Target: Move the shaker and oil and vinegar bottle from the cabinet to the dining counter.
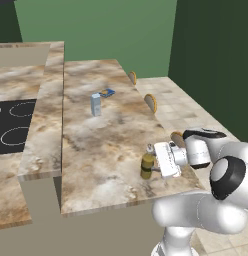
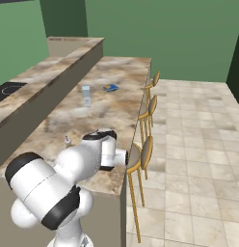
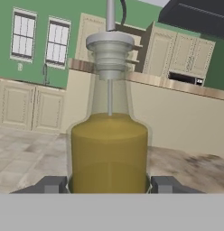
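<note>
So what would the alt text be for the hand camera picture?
A clear bottle of olive-yellow oil stands upright between the robot hand's two dark fingertips, on a marbled counter. Beige cabinets and green walls lie behind.

In the right base view the oil and vinegar bottle (image 2: 68,140) is almost wholly hidden behind the arm; just its stopper is seen. In the hand view its base is cut off. The small blue object (image 1: 107,92) near the dining counter's (image 1: 111,150) far edge cannot be identified.
</note>
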Robot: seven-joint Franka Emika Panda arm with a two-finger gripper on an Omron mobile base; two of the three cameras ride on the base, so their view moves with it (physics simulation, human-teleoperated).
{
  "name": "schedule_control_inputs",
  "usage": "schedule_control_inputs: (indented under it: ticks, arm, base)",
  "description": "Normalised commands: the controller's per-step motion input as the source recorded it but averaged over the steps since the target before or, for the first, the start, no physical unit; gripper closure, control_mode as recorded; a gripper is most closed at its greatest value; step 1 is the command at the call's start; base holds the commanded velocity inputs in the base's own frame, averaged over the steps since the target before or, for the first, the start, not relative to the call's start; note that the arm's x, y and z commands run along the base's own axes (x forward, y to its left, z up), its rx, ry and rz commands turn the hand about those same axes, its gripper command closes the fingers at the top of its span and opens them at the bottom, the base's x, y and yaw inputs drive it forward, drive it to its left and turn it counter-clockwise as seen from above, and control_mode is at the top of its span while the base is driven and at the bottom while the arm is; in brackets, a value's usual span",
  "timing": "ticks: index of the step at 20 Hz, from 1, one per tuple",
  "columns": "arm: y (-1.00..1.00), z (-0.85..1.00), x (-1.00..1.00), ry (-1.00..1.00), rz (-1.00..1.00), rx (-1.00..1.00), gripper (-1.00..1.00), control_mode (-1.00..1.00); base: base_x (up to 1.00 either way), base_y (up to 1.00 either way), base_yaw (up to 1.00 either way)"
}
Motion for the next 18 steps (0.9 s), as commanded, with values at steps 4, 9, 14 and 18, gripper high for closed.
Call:
schedule_control_inputs:
  ticks: [4, 9, 14, 18]
  arm:
    - [0.00, -0.25, 0.01, 0.00, 0.00, 0.00, 1.00, -1.00]
    - [0.00, -0.25, 0.01, 0.00, 0.00, 0.00, 1.00, -1.00]
    - [0.00, -0.25, 0.04, 0.00, 0.00, 0.00, 1.00, -1.00]
    - [0.00, -0.27, 0.01, 0.00, 0.00, 0.00, 1.00, -1.00]
  base:
    - [0.00, 0.00, 0.00]
    - [0.00, 0.00, 0.00]
    - [0.00, 0.00, 0.00]
    - [0.00, 0.00, 0.00]
